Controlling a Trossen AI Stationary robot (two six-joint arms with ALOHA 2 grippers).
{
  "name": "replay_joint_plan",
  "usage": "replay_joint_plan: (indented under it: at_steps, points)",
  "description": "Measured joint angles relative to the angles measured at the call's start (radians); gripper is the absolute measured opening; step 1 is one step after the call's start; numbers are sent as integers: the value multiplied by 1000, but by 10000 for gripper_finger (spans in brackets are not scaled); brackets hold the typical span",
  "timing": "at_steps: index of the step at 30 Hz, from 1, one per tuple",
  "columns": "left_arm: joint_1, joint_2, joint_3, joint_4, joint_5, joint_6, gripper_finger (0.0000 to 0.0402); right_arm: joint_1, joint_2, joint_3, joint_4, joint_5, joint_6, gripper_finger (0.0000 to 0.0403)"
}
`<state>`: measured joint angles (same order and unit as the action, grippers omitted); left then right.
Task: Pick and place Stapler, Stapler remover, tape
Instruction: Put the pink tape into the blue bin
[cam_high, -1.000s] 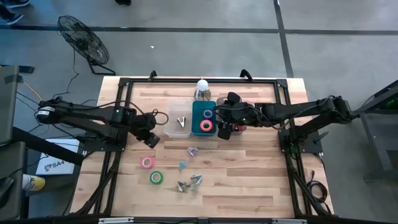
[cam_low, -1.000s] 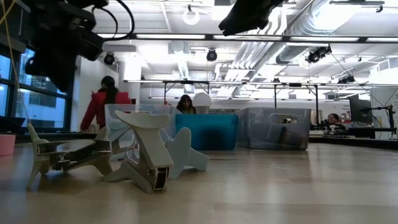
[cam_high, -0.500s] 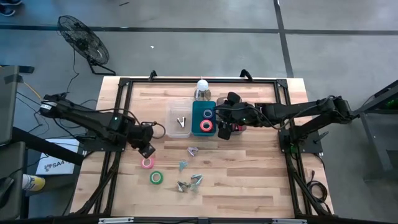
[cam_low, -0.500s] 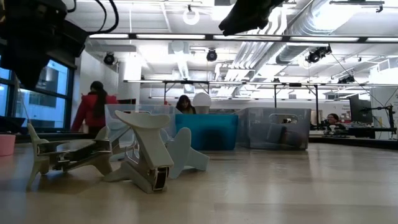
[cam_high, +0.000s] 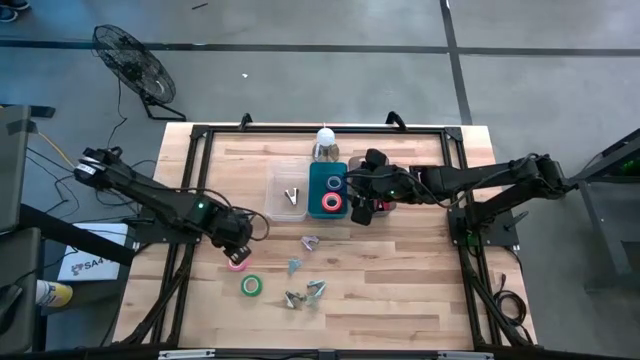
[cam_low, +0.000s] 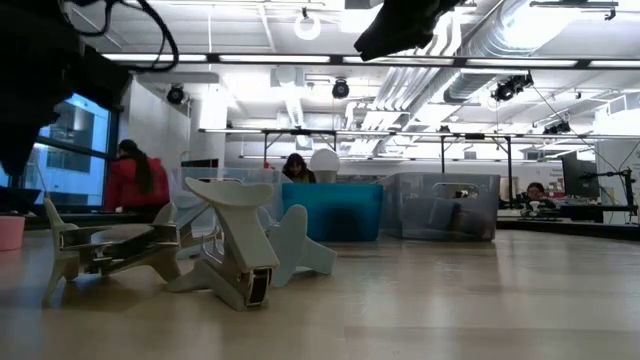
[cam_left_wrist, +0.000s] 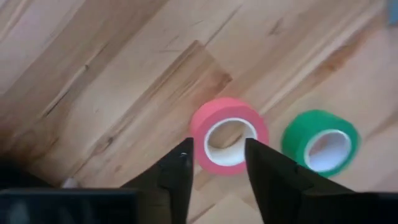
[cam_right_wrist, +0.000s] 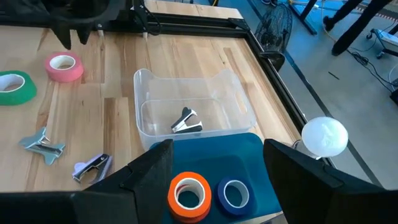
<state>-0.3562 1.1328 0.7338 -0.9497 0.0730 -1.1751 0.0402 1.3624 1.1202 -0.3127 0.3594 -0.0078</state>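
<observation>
A pink tape roll (cam_left_wrist: 229, 134) lies flat on the wood table, and a green tape roll (cam_left_wrist: 320, 140) lies beside it. My left gripper (cam_left_wrist: 217, 152) hangs open just above the pink roll (cam_high: 236, 263), pointing down, one finger over each side of the ring. Several stapler removers (cam_high: 305, 280) lie loose at mid-table, and one (cam_right_wrist: 186, 121) rests in a clear bin (cam_right_wrist: 146, 102). My right gripper (cam_right_wrist: 214, 155) waits open above the teal bin (cam_high: 328, 190), which holds a red tape roll (cam_right_wrist: 189, 193) and a blue one (cam_right_wrist: 233, 193). The stapler shows only as a red bit (cam_high: 382, 207) under the right arm.
A white lamp ball (cam_high: 325, 137) stands behind the bins. A second clear bin (cam_low: 445, 205) sits to the right of the teal one. Bare wood stretches along the near edge and the right side. People move in the room beyond the table.
My left gripper has swung from beside the clear bin toward the table's near edge and sunk lower, ending over the pink tape roll. A person in red has walked left in the background.
</observation>
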Motion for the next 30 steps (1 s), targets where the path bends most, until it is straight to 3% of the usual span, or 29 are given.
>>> replay_joint_plan:
  at_steps: [4,8,25,30]
  points:
    - [1,72,0,5,49,0,192,0,0,0,-4,0,-1,240]
    - [1,137,0,6,96,1,212,0,0,0,-5,0,-19,240]
    - [1,336,0,86,113,45,213,0,0,0,-5,0,-19,240]
    - [1,359,-1,91,102,47,185,0,0,0,-5,0,-19,240]
